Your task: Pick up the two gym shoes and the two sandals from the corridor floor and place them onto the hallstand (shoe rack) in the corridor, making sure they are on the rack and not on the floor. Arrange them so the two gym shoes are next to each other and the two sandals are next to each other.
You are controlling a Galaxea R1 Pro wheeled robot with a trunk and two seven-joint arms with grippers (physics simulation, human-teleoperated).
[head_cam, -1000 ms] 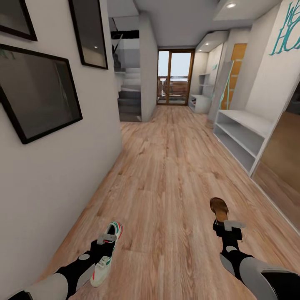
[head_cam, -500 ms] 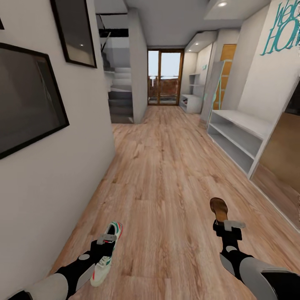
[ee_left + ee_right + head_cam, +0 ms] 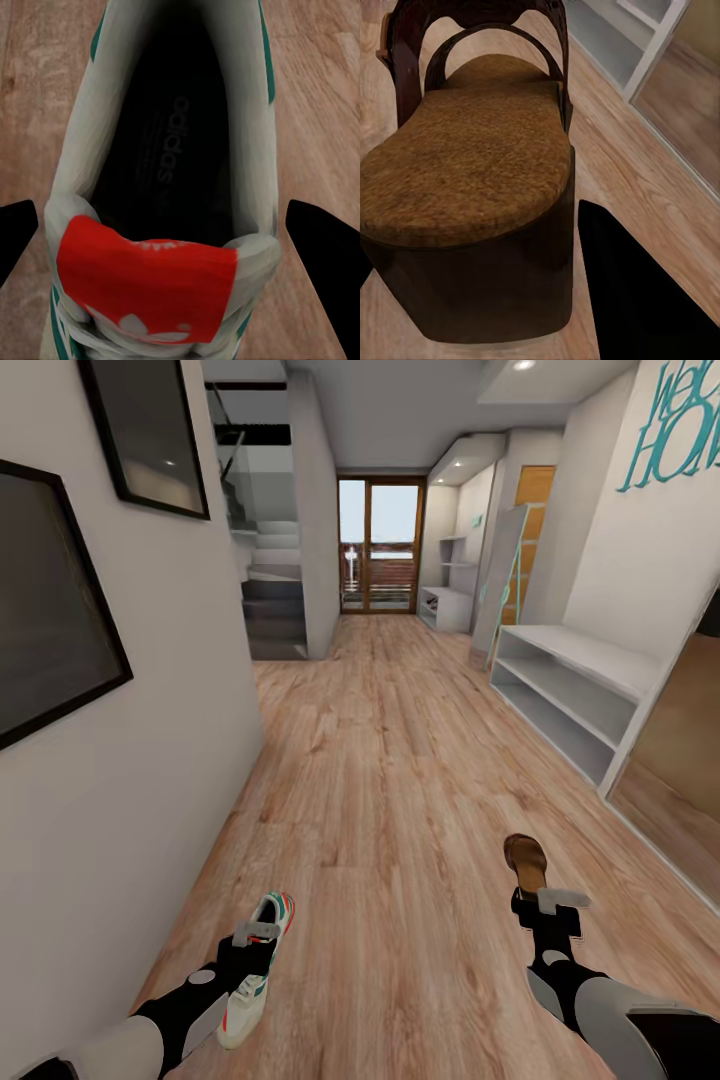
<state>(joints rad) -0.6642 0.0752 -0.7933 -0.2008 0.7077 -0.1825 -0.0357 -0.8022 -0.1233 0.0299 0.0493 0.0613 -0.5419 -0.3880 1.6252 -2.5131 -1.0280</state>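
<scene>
A long corridor stretched ahead, its corridor floor (image 3: 400, 780) laid in light brown wood planks running toward a glazed door (image 3: 378, 545) at the far end, with a staircase (image 3: 270, 595) off to the left and dark framed pictures (image 3: 45, 615) hung on the near left wall. Along the right wall stood the hallstand (image 3: 575, 695), a pale grey-white unit with two low open shelves, well ahead of the robot, and teal lettering (image 3: 680, 415) showed on the wall above it. Low in the head view, the left gripper (image 3: 255, 945) was clamped on a gym shoe (image 3: 262, 960), white with teal and red trim, carried above the planks with its toe pointing back toward the robot. In the left wrist view the shoe's (image 3: 172, 187) dark opening and red tongue lay between the two black fingers (image 3: 326, 262), one on each side of it. The right gripper (image 3: 545, 905) was closed on the heel end of a brown sandal (image 3: 525, 860), held out over the floor; the right wrist view showed its tan insole (image 3: 472, 157) and dark straps close up, with one black finger (image 3: 637, 292) beside the heel.
</scene>
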